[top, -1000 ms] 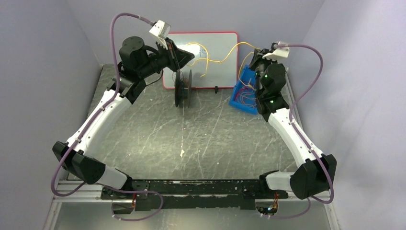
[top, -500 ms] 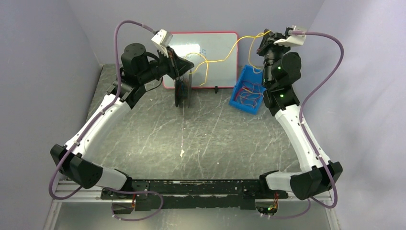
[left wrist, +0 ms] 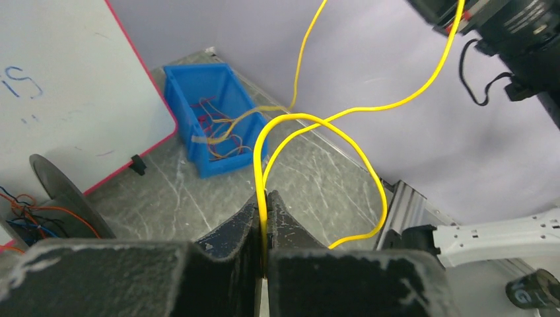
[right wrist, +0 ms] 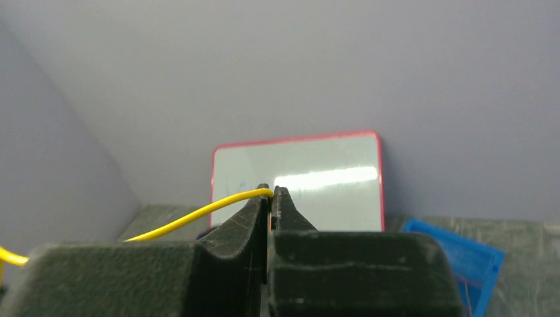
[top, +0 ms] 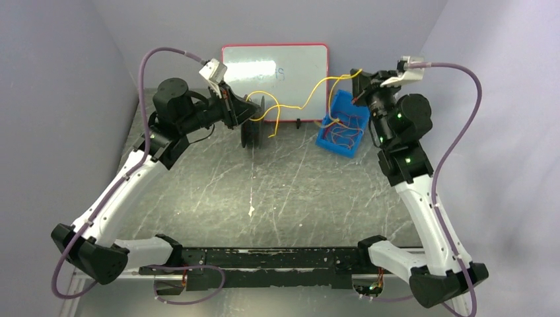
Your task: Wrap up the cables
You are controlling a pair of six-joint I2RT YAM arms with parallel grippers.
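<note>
Left gripper (top: 253,109) is coming down nearer, off the whiteboard (top: 290,66) but still high above the black spool (top: 254,127). The right arm is swinging its elbow out right while the right gripper (top: 360,76) is staying high above the blue bin (top: 335,146).

Both sets of jaws are pressing together on the yellow cable (top: 304,102). The left wrist view is showing it pinched doubled between the fingertips, looping out far and right. The right wrist view is showing it pinched at the very tips.

The cable is hanging slack in the air between the two grippers, with one part trailing into the bin. More thin red-orange wires (top: 343,132) are lying tangled in there.

Probably the right side is holding the run up and clear of the table (top: 264,191) so the left side can be feeding it onto the spool. Wrapping is looking barely started, most of the cable being off the spool.

Slack loop near the left fingers could be snagging on the spool's rim.
</note>
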